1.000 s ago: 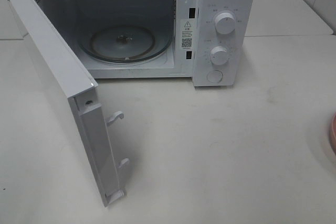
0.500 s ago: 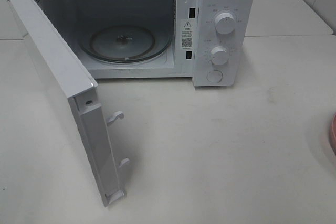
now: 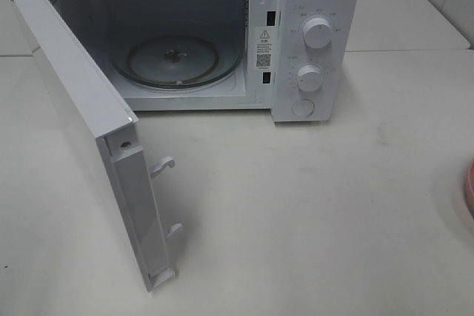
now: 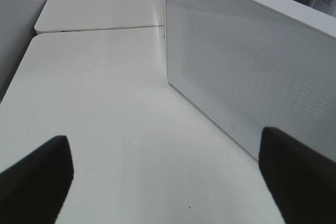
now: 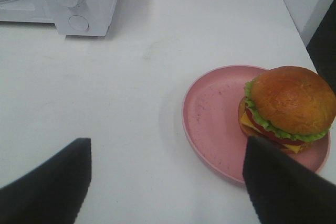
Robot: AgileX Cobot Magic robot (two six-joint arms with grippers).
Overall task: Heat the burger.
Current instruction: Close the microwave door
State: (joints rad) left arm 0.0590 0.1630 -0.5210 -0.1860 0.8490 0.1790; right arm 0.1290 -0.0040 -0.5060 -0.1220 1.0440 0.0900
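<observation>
The burger (image 5: 289, 106), with its brown bun, green lettuce and yellow cheese, sits on the right side of a pink plate (image 5: 215, 114) in the right wrist view. My right gripper (image 5: 168, 187) hovers open just short of the plate, and one dark finger (image 5: 278, 182) overlaps the plate's near rim. In the left wrist view my left gripper (image 4: 168, 182) is open over bare table, close to the outer face of the microwave door (image 4: 252, 61). The high view shows neither gripper, and of the plate (image 3: 470, 190) only a sliver at the right edge.
The white microwave (image 3: 315, 42) stands at the back with its door (image 3: 89, 131) swung far out to the left. A glass turntable (image 3: 175, 61) lies inside the cavity. Two knobs (image 3: 317, 33) and a button are on its right panel. A wall borders the table's right side.
</observation>
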